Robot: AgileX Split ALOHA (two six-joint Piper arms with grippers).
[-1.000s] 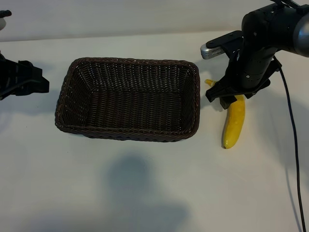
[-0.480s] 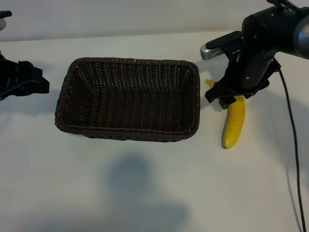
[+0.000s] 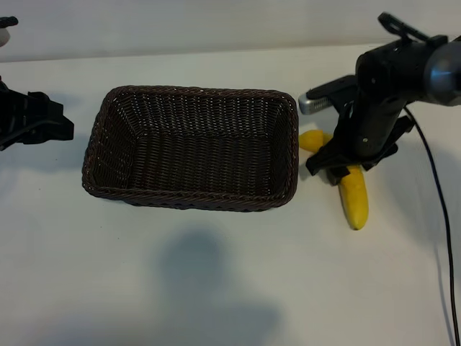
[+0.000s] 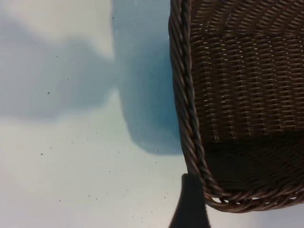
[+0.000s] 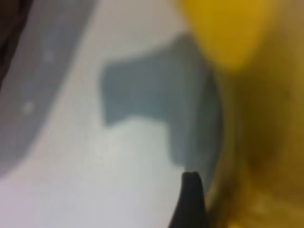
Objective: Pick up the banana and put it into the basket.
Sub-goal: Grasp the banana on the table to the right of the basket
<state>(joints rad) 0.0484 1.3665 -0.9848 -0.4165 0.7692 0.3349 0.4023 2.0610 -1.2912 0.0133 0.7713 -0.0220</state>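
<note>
1. Exterior view: a rectangular dark-brown woven wicker basket (image 3: 191,148) with rounded corners and a braided rim sits on the white table (image 3: 216,288). Nothing lies inside it.
2. A curved, smooth bright-yellow banana (image 3: 354,198) lies on the table just off the basket's right short side, not in the basket. One end (image 3: 312,139) shows close by the basket's right rim; the other end points away from the basket toward the near edge of the table.
3. The black right gripper (image 3: 336,171) points down over the banana's middle, hiding that stretch of the fruit. Its jaws stand released and wide, straddling the banana; whether they touch the peel, I cannot tell. The banana rests on the table, not lifted.
4. A grey-tipped camera block (image 3: 320,99) juts from the right arm toward the basket's far right corner, and a black cable (image 3: 441,216) trails from the arm, well to the right of the basket.
5. The black left gripper (image 3: 32,119) is parked off the basket's left short side, apart from the rim, jaws spread and holding nothing.
6. Left wrist view: the basket's braided rim (image 4: 187,118) and a corner, with one dark fingertip (image 4: 191,204) just outside it over the table.
7. Right wrist view: blurred yellow of the banana (image 5: 228,33) close beside a dark fingertip (image 5: 190,199).
</note>
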